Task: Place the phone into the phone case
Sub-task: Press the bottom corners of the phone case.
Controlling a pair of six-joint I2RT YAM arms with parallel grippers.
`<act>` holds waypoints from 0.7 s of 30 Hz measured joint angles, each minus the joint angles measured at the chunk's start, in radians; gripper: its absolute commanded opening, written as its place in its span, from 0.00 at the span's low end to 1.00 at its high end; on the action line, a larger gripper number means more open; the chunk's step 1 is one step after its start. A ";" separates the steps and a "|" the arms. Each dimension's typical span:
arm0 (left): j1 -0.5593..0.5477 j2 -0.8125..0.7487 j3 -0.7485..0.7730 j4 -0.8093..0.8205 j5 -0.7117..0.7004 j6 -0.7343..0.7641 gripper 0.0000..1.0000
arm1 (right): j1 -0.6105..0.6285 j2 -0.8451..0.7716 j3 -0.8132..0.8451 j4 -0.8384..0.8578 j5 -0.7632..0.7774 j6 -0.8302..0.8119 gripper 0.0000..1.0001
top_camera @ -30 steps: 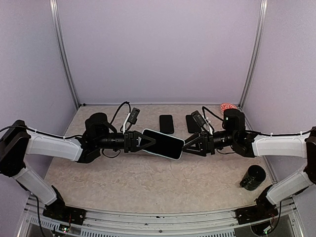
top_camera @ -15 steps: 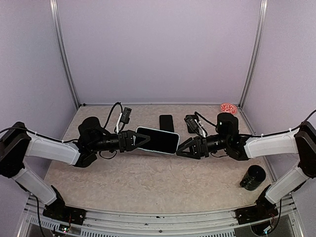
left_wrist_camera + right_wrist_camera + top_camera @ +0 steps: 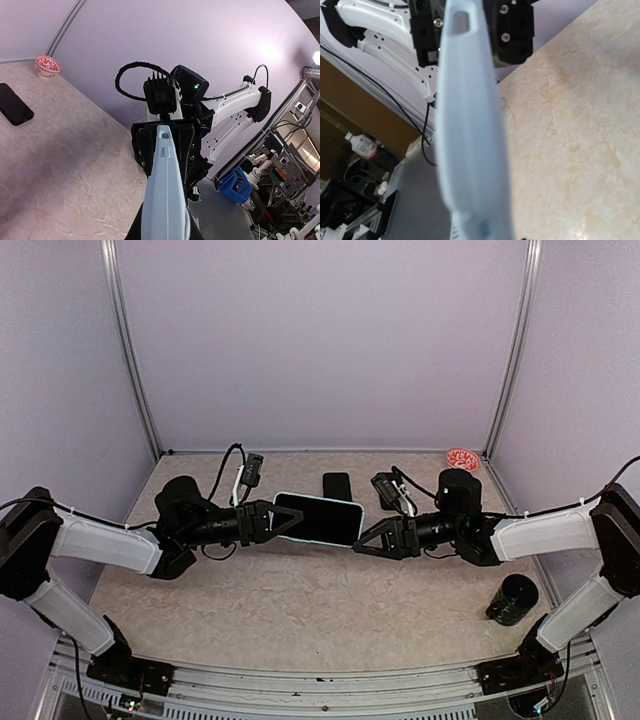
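A light blue phone case (image 3: 318, 520) with a black face filling it hangs above the table between both arms, nearly level. My left gripper (image 3: 288, 521) is shut on its left end. My right gripper (image 3: 361, 539) meets its right end; its fingers do not show clearly enough to judge their grip. In the left wrist view the case (image 3: 165, 200) runs edge-on toward the right gripper (image 3: 165, 150). The right wrist view shows the blurred case (image 3: 470, 125) edge-on, reaching to the left gripper (image 3: 515, 30). Whether the black face is the phone I cannot tell.
Two dark phones lie at the back of the table, one (image 3: 337, 487) partly behind the held case and one (image 3: 386, 491) partly behind the right wrist. A red-and-white bowl (image 3: 463, 457) sits at the back right corner. A black cylinder (image 3: 513, 600) stands front right.
The held case has moved left and toward the back, turning from tilted with its right end low to nearly level. Both arms moved with it.
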 measured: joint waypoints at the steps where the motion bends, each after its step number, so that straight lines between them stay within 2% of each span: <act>1: 0.000 0.000 0.000 0.001 0.000 -0.001 0.00 | 0.000 0.002 0.000 0.003 0.000 0.004 0.29; 10: 0.000 0.000 0.000 0.005 0.000 -0.003 0.00 | 0.001 0.025 0.000 0.021 0.000 0.029 0.24; 15: 0.000 0.000 0.000 0.005 0.000 -0.003 0.00 | 0.003 0.029 0.000 0.023 0.000 0.035 0.32; 21: 0.000 0.000 0.000 0.004 0.000 -0.002 0.00 | 0.004 0.029 0.005 0.023 0.010 0.038 0.32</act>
